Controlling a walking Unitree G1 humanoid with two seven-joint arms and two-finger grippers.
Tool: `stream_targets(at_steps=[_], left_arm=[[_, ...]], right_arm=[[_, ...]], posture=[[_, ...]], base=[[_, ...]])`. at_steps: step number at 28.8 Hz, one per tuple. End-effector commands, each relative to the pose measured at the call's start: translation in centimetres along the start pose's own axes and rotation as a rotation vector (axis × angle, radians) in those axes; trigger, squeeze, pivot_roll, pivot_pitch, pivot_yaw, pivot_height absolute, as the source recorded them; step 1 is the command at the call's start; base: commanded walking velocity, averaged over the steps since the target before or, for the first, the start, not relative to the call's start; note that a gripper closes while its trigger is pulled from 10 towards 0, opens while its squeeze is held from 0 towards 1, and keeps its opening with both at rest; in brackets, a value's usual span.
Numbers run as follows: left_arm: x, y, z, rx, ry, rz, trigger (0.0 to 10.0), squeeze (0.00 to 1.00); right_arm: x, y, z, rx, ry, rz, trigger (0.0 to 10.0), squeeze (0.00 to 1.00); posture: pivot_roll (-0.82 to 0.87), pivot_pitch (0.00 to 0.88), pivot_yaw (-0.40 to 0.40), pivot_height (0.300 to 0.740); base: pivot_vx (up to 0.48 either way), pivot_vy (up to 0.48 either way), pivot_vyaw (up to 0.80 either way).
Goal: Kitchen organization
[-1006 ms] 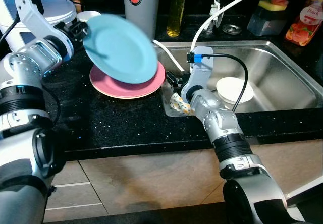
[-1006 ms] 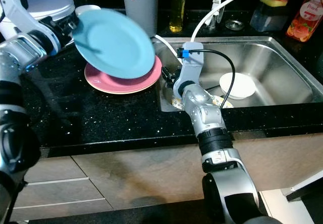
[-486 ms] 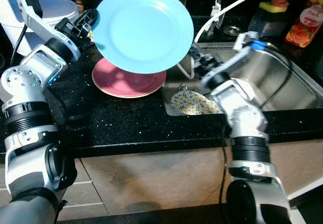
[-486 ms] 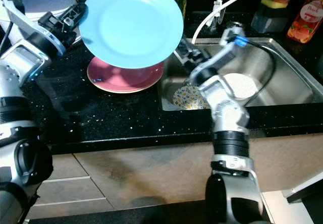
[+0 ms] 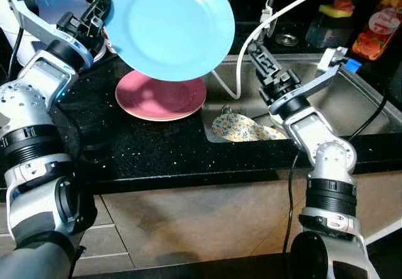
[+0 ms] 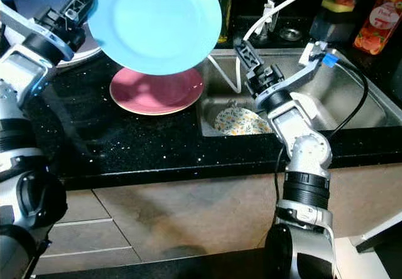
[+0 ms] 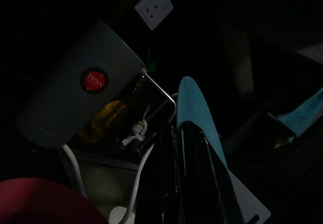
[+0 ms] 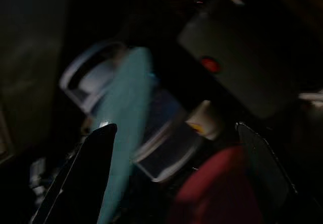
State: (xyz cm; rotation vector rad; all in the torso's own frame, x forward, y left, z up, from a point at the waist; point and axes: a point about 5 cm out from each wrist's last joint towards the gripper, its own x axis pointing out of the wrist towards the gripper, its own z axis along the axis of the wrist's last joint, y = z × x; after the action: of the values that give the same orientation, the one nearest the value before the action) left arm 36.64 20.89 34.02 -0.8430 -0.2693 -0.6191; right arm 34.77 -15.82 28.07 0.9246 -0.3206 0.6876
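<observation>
**Blue plate held aloft over the pink plate**

The left end effector [image 5: 103, 15] is clenched on the rim of the blue plate [image 5: 169, 24], gripping it at the plate's left edge. The plate is raised clear of the surface [image 5: 144, 150] and tilted, its face turned toward the head camera. In the left wrist view the plate [image 7: 199, 118] appears edge-on, pinched between the two black fingers [image 7: 199, 183].

Directly below it, the pink plate [image 5: 160, 97] lies flat on the dark speckled surface, just left of the sink [image 5: 370, 112]. The two plates are apart — the blue one hangs above and slightly behind the pink one.

The right end effector [image 5: 256, 54] is raised above the left part of the sink, near the right edge of the blue plate but not touching it. In the right wrist view its two fingers [image 8: 83, 178] stand wide apart, released, with nothing between them; that view is blurred, and the blue plate [image 8: 123, 128] and pink plate [image 8: 222, 188] show as soft shapes beyond.

A floral-patterned dish [image 5: 242, 128] rests in the near left corner of the sink. A white cable [image 5: 282, 9] arcs over the basin. Behind the sink stand a grey cylindrical container with a red badge [image 7: 75, 93], a red drink bottle [image 5: 380, 21] — at the far right — and a dark holder with a yellow sponge [image 5: 330, 18].
</observation>
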Motion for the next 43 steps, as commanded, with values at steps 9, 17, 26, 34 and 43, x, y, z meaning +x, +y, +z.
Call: stream_targets(at_steps=[9, 17, 26, 34, 43], left_arm=[[0.1, -0.5, -1.0, -0.009, 0.022, -0.022, 10.0, 0.0], [0.2, -0.5, -1.5, -0.011, 0.026, -0.021, 10.0, 0.0], [0.0, -0.7, -1.4, -0.015, 0.013, -0.034, 10.0, 0.0], [0.3, -1.1, -2.5, -0.051, 0.04, -0.067, 10.0, 0.0], [0.5, -2.0, -4.7, -0.094, 0.09, -0.118, 10.0, 0.0]], right_arm=[[-0.1, 1.0, -0.2, -1.174, 0.211, -0.046, 10.0, 0.0], [-1.0, 1.5, 0.8, -0.66, 0.136, -0.011, 10.0, 0.0], [-1.1, 1.4, 3.2, 0.021, -0.2, 0.034, 10.0, 0.0], [-0.7, 1.8, 0.6, 0.152, -0.119, 0.074, 10.0, 0.0], [-0.5, 1.6, -1.0, 0.226, -0.052, 0.05, 10.0, 0.0]], posture=[[0.11, 0.061, -0.039, 0.74], [0.1, 0.056, -0.041, 0.74], [0.11, 0.042, -0.044, 0.74], [0.11, 0.036, -0.047, 0.74], [0.11, 0.043, -0.048, 0.74]], base=[[0.0, 0.0, 0.0], [0.0, 0.0, 0.0], [0.0, 0.0, 0.0], [0.0, 0.0, 0.0], [0.0, 0.0, 0.0]])
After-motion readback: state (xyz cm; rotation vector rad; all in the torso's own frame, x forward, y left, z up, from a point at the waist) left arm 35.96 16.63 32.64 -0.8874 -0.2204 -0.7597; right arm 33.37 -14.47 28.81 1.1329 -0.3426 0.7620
